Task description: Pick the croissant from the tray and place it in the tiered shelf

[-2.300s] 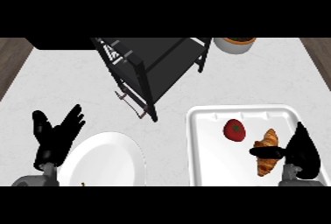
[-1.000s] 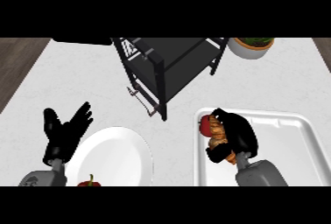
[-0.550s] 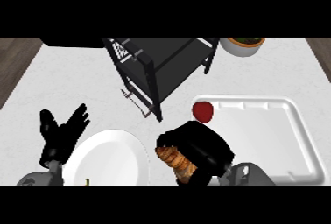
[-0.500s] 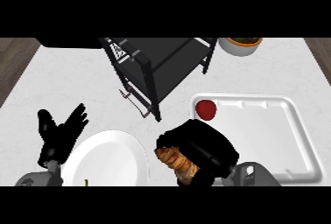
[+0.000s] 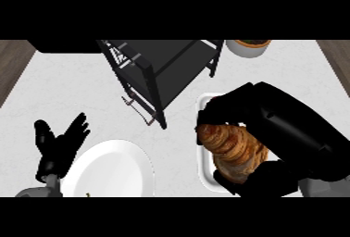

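Note:
A golden-brown croissant (image 5: 232, 149) is held up close to the head view, with my right hand (image 5: 273, 122) curled round it from above and below. It hangs over the left edge of the white tray (image 5: 205, 166), most of which is hidden behind the hand. The black tiered shelf (image 5: 164, 69) stands at the back centre, up and to the left of the croissant. At the lower left my left hand (image 5: 58, 143) rests open, fingers up, beside the white plate (image 5: 113, 171).
A bowl with a brown rim (image 5: 247, 47) sits at the back right near the shelf. The dark wooden floor beyond the counter shows at the far left and far right. The red fruit seen on the tray before is hidden now.
My right hand closed on the croissant in the tray, lifted it and carried it left and upward toward the view. The left hand has stayed put.

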`<control>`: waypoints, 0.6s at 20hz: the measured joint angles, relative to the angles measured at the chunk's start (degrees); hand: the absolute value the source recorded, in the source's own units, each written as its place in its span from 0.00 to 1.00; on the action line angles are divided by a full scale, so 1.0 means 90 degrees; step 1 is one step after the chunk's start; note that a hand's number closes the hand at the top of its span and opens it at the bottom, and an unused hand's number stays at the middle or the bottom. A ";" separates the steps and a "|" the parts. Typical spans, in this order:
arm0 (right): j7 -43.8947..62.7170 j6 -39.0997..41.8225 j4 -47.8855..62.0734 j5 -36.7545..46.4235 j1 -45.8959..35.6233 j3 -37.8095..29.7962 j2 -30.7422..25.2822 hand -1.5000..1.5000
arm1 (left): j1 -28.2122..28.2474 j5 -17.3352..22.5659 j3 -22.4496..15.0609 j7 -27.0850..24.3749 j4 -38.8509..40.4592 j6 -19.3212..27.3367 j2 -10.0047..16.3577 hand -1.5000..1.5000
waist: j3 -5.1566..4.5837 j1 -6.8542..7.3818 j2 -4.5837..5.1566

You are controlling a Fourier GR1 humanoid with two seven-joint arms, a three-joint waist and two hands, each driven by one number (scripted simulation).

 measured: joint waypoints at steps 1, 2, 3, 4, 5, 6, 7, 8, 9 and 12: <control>0.0221 0.0048 0.0077 -0.0162 -0.0295 -0.0177 0.0043 1.00 | -0.0055 -0.0021 -0.0004 -0.0020 0.0040 0.0018 -0.0035 0.50 | 0.0001 -0.0001 0.0003; 0.0396 0.0088 0.0163 -0.0313 -0.0552 -0.0373 0.0050 1.00 | -0.0046 -0.0032 -0.0014 -0.0029 0.0043 0.0010 -0.0058 0.50 | 0.0000 0.0001 0.0005; 0.0556 0.0095 0.0352 -0.0419 -0.0884 -0.0533 0.0073 1.00 | -0.0088 -0.0040 -0.0023 0.0014 0.0045 0.0025 -0.0080 0.50 | 0.0001 0.0008 0.0007; 0.0684 0.0105 0.0620 -0.0541 -0.1237 -0.0736 0.0064 1.00 | -0.0107 -0.0050 -0.0036 0.0051 0.0008 0.0040 -0.0096 0.50 | 0.0000 0.0024 0.0010; 0.0892 0.0076 0.0751 -0.0627 -0.1486 -0.0847 0.0102 1.00 | -0.0119 -0.0048 -0.0014 0.0048 0.0019 0.0036 -0.0096 0.50 | 0.0000 0.0023 0.0011; 0.1032 0.0084 0.0912 -0.0723 -0.1723 -0.0980 0.0087 1.00 | -0.0077 -0.0060 -0.0017 0.0015 -0.0010 0.0025 -0.0105 0.50 | -0.0001 0.0025 0.0011; 0.1066 0.0068 0.1176 -0.0775 -0.1986 -0.1136 0.0053 1.00 | -0.0068 -0.0061 -0.0018 0.0073 -0.0089 0.0042 -0.0109 0.50 | 0.0000 0.0037 0.0013; 0.1138 0.0040 0.1376 -0.0845 -0.2227 -0.1280 0.0033 1.00 | -0.0177 -0.0068 0.0010 0.0101 0.0013 0.0045 -0.0102 0.50 | 0.0000 0.0031 0.0017; 0.1180 -0.0021 0.1655 -0.0838 -0.2512 -0.1377 0.0025 1.00 | -0.0142 -0.0126 -0.0046 0.0051 0.0041 0.0073 -0.0165 0.50 | 0.0001 0.0043 0.0020; 0.1109 -0.0126 0.2365 -0.0825 -0.3130 -0.1656 -0.0099 1.00 | -0.0173 -0.0145 -0.0023 0.0135 0.0002 0.0104 -0.0177 0.50 | 0.0001 0.0060 0.0027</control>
